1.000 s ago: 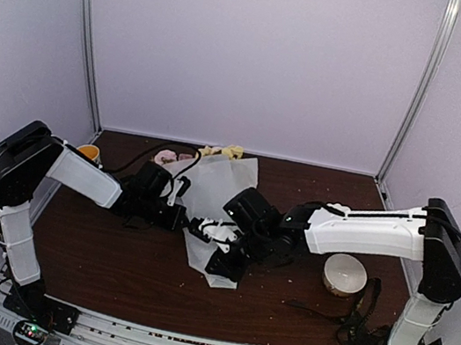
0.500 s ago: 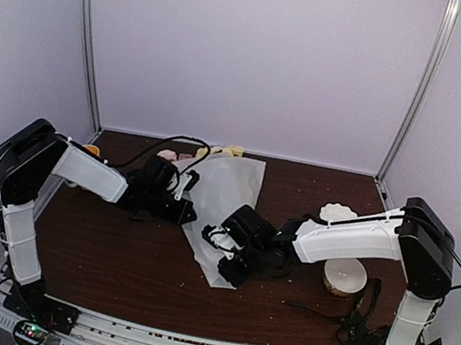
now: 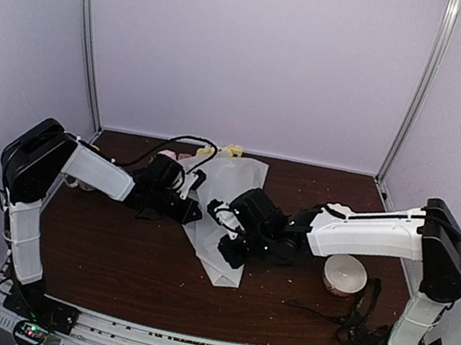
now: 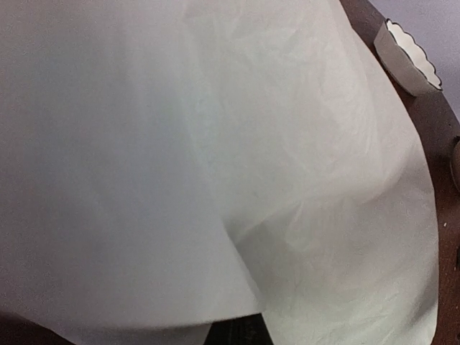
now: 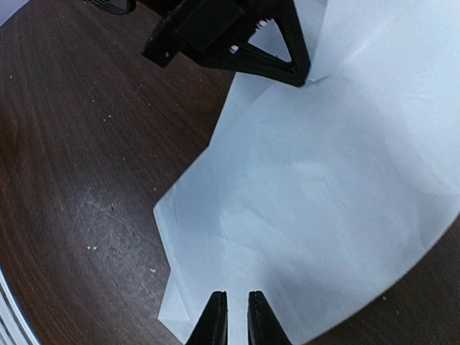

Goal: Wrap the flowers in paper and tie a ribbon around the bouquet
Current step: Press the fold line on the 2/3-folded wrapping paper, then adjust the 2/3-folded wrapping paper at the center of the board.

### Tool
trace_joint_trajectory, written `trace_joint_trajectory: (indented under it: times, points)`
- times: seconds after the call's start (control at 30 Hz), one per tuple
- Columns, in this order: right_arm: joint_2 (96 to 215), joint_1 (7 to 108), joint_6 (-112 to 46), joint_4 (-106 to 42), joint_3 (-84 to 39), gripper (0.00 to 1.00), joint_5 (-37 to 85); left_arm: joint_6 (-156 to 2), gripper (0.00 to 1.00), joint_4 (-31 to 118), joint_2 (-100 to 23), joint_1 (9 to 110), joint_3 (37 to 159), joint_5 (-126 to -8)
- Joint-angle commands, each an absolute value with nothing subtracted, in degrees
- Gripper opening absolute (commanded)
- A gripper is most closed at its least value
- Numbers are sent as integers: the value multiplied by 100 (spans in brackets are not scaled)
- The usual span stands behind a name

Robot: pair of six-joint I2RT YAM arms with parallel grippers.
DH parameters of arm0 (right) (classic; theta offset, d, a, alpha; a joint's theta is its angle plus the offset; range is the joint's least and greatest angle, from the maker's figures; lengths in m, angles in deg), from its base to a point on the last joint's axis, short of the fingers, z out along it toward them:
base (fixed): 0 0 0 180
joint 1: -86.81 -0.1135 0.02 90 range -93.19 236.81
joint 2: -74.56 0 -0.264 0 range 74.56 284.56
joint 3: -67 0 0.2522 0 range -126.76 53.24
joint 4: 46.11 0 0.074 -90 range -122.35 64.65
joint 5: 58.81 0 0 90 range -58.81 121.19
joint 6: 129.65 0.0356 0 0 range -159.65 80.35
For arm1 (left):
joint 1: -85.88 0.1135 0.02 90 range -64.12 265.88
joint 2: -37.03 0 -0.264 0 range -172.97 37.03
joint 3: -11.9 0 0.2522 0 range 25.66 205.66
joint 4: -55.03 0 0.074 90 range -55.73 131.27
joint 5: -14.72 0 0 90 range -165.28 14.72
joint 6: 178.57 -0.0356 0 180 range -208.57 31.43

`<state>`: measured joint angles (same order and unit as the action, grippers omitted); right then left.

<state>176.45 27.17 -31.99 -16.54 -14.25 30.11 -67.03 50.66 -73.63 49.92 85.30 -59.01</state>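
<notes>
Top external takes in what neither wrist camera does: the flowers (image 3: 221,150), one bunch of yellow and pink heads by the table's (image 3: 110,250) far edge, just beyond the far end of the paper (image 3: 230,186). That one sheet lies mid-table between the two arms. It also shows two bowls, a round bowl (image 3: 344,273) toward the right edge and a scalloped bowl (image 4: 406,47) partly behind the right arm. The left wrist view gives little but pale sheet and that scalloped bowl in its corner. The right wrist view shows the left gripper (image 5: 305,74) with its jaws closed on a fold of the sheet. The right gripper (image 5: 237,316) hangs over the sheet's near end, jaws almost together with a thin slit between — whether they nip anything I cannot tell.
</notes>
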Motion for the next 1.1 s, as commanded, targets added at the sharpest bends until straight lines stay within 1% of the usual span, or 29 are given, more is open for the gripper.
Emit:
trace_joint_trajectory:
  times: [0.0, 0.2, 0.4, 0.43, 0.5, 0.6, 0.67, 0.73, 0.83, 0.97, 1.07]
  points:
    - [18472, 2737, -3326, -1792, -2105, 12, 2692, -6666, 0, 5281, -7552, 5001, 8457, -6023]
    - [19160, 2738, -3355, -1636, -2346, 11, 2525, -6531, 0, 5263, -7574, 5024, 8382, -6170]
    - [19208, 2719, -3406, -1647, -2073, 9, 2445, -6144, 1, 5579, -7433, 5256, 8105, -6014]
    - [19222, 2721, -3418, -1637, -2054, 9, 2432, -6093, 5, 5669, -7368, 5343, 8028, -5946]
    - [19248, 2722, -3449, -1631, -2030, 9, 2393, -6071, 16, 5733, -7212, 5583, 7910, -5931]
    - [19284, 2718, -3490, -1641, -2007, 9, 2390, -6080, 27, 5938, -6905, 5986, 7723, -5742]
    - [19288, 2713, -3506, -1597, -2015, 8, 2385, -6163, 36, 6030, -6742, 6129, 7703, -5488]
    - [19282, 2708, -3508, -1606, -1994, 9, 2392, -6338, 40, 5945, -6652, 6145, 7832, -5268]
    - [19282, 2713, -3508, -1671, -1958, 8, 2399, -6372, 43, 6035, -6745, 6147, 8058, -4812]
    - [19304, 2708, -3470, -1686, -1967, 8, 2377, -6116, 49, 6290, -6967, 6159, 8225, -4781]
    - [19282, 2713, -3436, -1735, -1950, 8, 2339, -5920, 56, 6468, -7212, 6154, 8388, -4745]
